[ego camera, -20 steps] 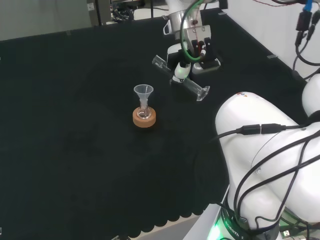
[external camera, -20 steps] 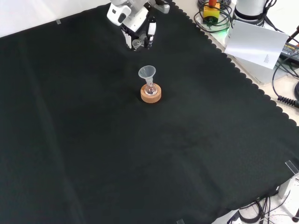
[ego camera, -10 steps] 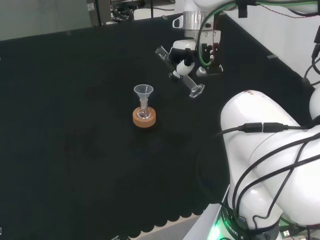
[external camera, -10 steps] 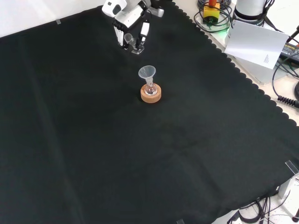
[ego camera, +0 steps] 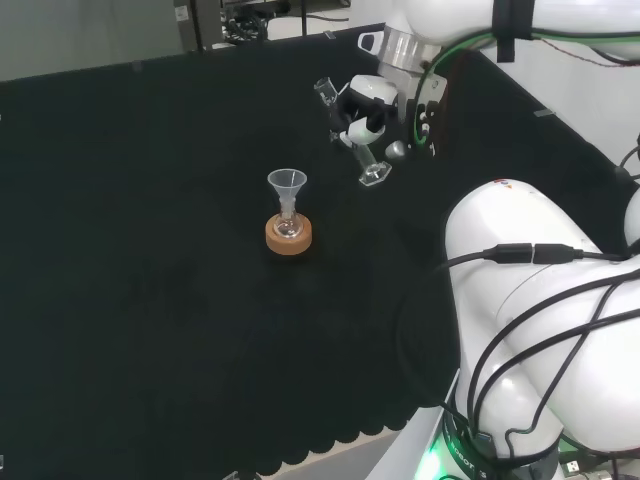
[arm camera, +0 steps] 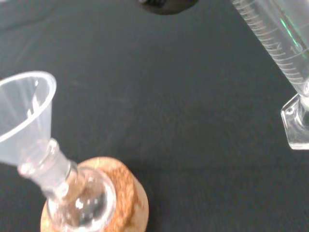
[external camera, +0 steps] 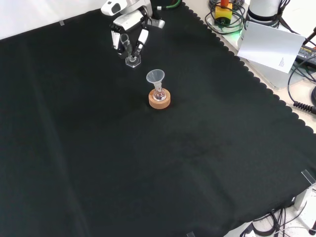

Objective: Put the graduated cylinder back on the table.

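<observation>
I hold hand (ego camera: 372, 108) curled round cylinder (ego camera: 352, 135), tilted, base low, above cloth (ego camera: 150, 300) at about two o'clock from funnel (ego camera: 287, 184) on cork ring (ego camera: 290, 237) in head view. Not yet set down. Left, I judge: upright it, lower, let go.

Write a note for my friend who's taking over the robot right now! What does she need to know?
Hand: shut on the graduated cylinder, holding it by its middle above the black cloth.
Cylinder: tilted, foot end lower, mouth end higher; its foot does not look set down yet in the head view.
Nearby: a round flask with a clear funnel in its neck sits on a cork ring, to the left of the cylinder in the head view. Keep clear of it.
Done: the cylinder has been carried to a spot beside the flask.
Left: bring it upright, stand its foot on the cloth, open the hand, back away.
</observation>
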